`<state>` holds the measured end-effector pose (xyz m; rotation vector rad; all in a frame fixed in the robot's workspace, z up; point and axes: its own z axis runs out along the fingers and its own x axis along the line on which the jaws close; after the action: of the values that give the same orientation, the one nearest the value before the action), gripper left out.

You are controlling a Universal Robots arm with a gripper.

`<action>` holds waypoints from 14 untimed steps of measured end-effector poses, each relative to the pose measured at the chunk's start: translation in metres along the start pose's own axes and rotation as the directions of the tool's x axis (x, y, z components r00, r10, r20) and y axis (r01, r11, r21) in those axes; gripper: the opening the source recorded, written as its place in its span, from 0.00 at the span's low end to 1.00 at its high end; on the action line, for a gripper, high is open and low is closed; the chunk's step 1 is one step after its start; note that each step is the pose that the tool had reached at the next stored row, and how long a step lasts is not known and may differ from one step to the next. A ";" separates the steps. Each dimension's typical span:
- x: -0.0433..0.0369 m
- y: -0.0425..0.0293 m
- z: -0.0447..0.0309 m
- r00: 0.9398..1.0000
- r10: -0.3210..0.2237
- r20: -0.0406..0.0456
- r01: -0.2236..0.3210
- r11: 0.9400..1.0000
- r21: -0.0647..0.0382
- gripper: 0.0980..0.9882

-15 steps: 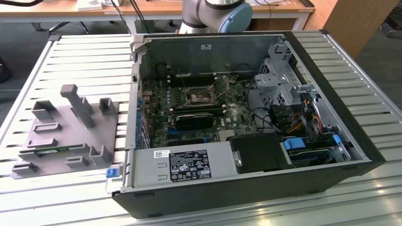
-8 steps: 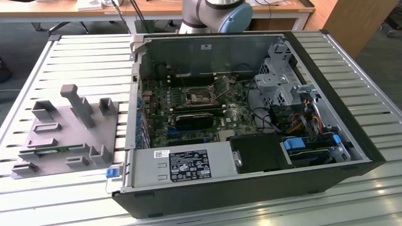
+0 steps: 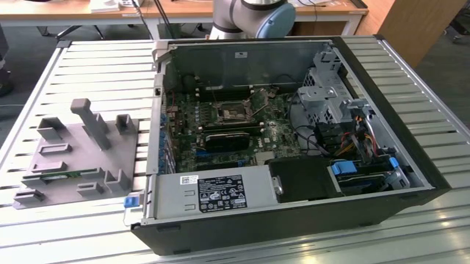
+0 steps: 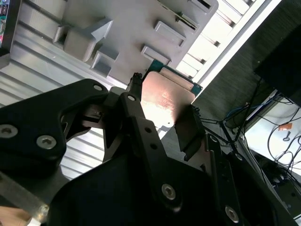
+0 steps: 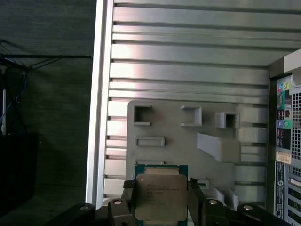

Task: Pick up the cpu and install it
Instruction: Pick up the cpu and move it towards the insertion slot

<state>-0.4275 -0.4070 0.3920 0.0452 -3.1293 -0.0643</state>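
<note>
— Where's the cpu (image 5: 159, 197)?
— I see it clamped in my gripper (image 5: 161, 203), the fingers closed on two opposite edges, held off the grey fixture (image 5: 178, 141) that lies behind it.

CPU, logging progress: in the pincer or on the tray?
In the pincer: fingers clamp the cpu by its edges, clear of the grey tray.

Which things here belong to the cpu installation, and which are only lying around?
Belong to the job: the cpu, held between the fingers of the gripper; the motherboard socket in the open computer case.
Only lying around: grey holder plate; power supply; drive cables.
</note>
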 end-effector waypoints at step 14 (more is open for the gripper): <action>-0.0209 -0.0006 -0.0003 1.000 0.000 0.000 0.000 1.000 0.000 0.49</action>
<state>-0.4066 -0.4070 0.3921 0.0453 -3.1291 -0.0643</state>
